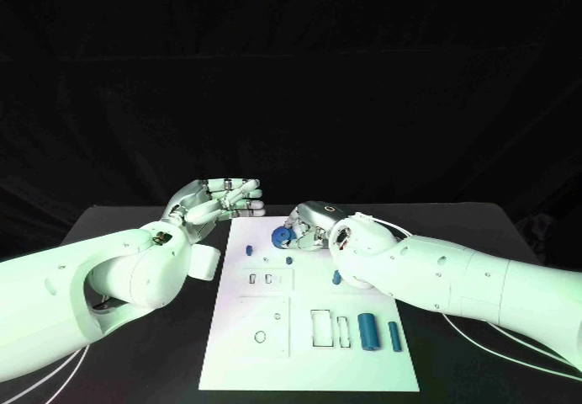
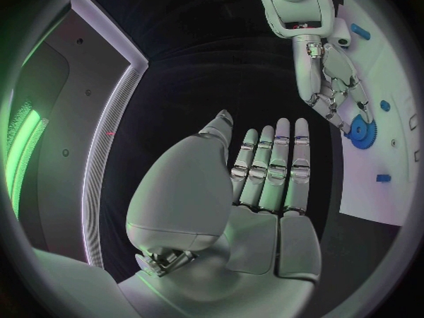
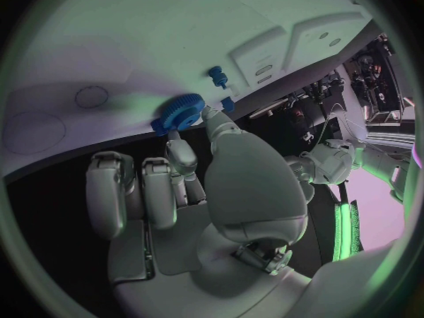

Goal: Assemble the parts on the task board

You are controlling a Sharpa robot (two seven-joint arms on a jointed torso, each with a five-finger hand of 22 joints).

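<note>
Near the front edge of the board (image 1: 243, 353), two cylinders (image 1: 378, 331) are left lying loose. Farther back, a gear (image 1: 282, 236) is pinched by the right hand (image 1: 318, 225) over the board. The left hand (image 1: 219, 200) is kept empty, fingers straight, beside it. Most assembly seems left.

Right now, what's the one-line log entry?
right hand: pinches gear over board | left hand: holds nothing, beside board

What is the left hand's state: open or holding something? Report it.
Open. The left hand holds nothing in its wrist view, its fingers straight and apart from the thumb; it hangs beside the white board, not on it.
</note>
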